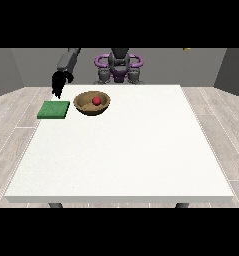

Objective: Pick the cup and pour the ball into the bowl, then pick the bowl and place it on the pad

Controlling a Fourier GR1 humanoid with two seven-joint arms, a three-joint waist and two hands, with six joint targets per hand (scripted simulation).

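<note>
At the view's left your hand [57, 84] hangs dark above the bench's [126, 150] far left corner, fingers pointing down; can't tell whether they're spread or curled, too small. It holds nothing and sits apart from everything. Just below it the pad [54, 109], a flat green square with a matte look, lies right at the bench's left edge, one side nearly flush with the rim. Just beside the pad on its right, a small gap between them, the bowl [92, 103] stands upright: round, brown, wood-like, shallow. The ball [96, 101], small, red, smooth, rests inside the bowl near its middle. Right of the bowl you get wide open white bench, plain flat top, running to the right edge and down to the near edge. Only a yellow sliver of the cup shows, at the view's top edge, right of centre. The other hand isn't visible.
</note>
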